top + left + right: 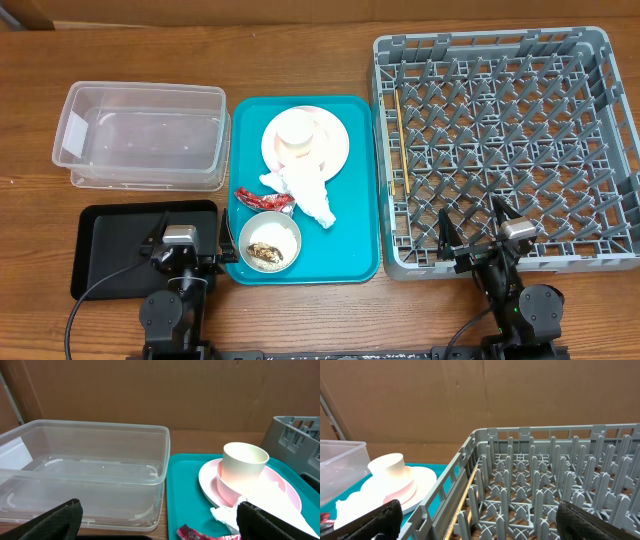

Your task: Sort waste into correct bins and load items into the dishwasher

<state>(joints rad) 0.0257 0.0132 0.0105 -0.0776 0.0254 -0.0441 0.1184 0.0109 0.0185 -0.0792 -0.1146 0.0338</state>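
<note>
— Black fingers [55,520] sat closest to my left wrist lens, one in each bottom corner, so my left tool [159,524] was spread wide with nothing between.

— And the other arm?

— Same story. My right tool [479,524] was spread wide and held nothing. It hung at the near edge of the grey rack [490,40], looking across the pegs. The only thing in the rack was a thin wooden stick [401,140], lying along its left side.

— Where was the waste?

— All on the teal tray [355,210] in the middle of the tabletop [300,60]. The white napkin [310,190] lay crumpled against the near rim of the pink plate [335,140]. The red wrapper [262,197] was just beside the napkin, on its left. The rice and brown scraps [265,252] sat inside the white bowl [285,232] at the tray's near left corner.

— The other dishes?

— A cream cup [300,135] was stacked with the pink bowl [230,487] in the middle of the plate. I couldn't tell whether they stood upright or upturned.

— And the bins?

— Left of the teal tray, I saw the clear tub [140,140] at the far side and the black tray [110,250] nearer me. My left tool hovered at the black tray's right edge, facing the tub.
</note>
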